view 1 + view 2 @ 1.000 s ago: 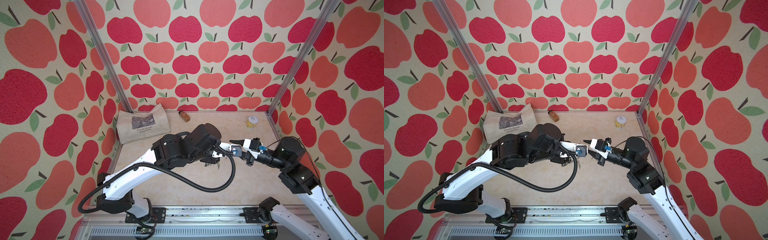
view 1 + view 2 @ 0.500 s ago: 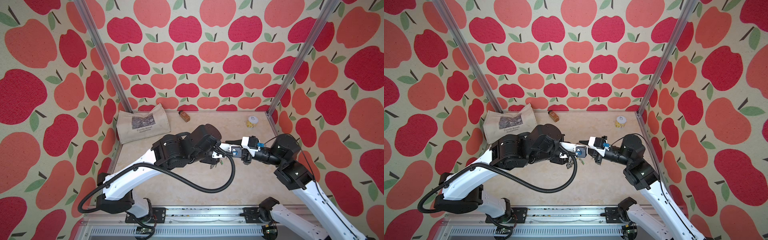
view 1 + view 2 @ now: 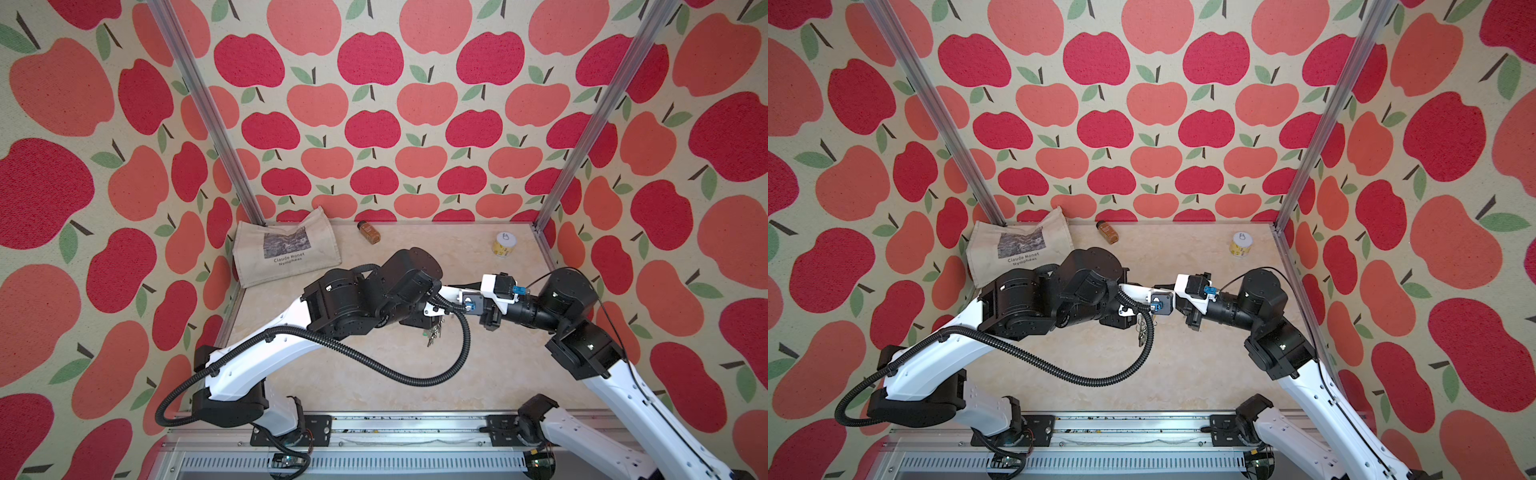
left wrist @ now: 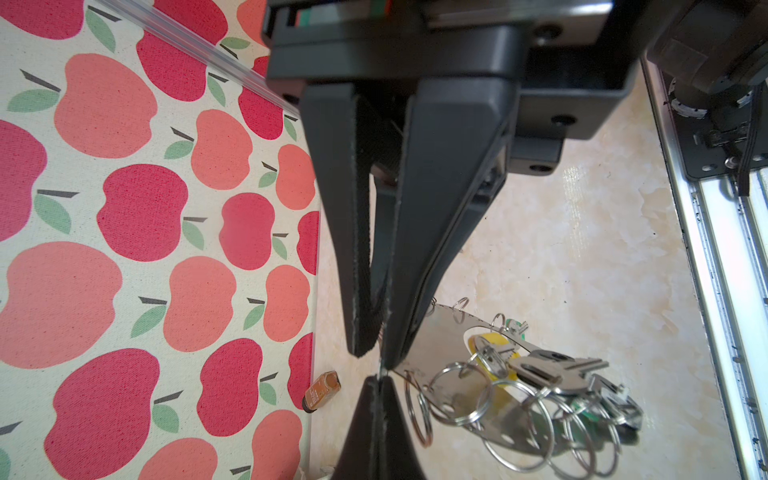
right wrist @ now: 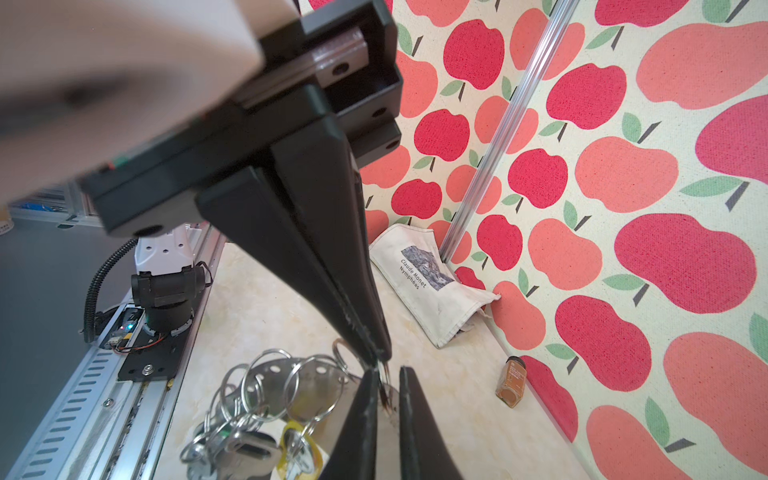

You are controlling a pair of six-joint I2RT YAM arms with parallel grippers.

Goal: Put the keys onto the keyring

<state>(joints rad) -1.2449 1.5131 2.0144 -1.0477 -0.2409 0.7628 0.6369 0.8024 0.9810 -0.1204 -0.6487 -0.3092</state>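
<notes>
Right wrist view, tote bag (image 5: 428, 286) reading "Claude Monet Nymphéas", left jaws clenched on keyring (image 5: 320, 382), right jaws' state unclear.

The left arm (image 3: 266, 353) and right arm (image 3: 615, 390) meet above the counter's (image 3: 498, 374) middle, wrists almost touching. The keyring (image 3: 432, 333) hangs below the left wrist. A canvas tote (image 3: 286, 253) lies in the back left corner, a brown bottle (image 3: 369, 232) at the back edge, and a yellow tub (image 3: 505, 245) near the back right corner.
</notes>
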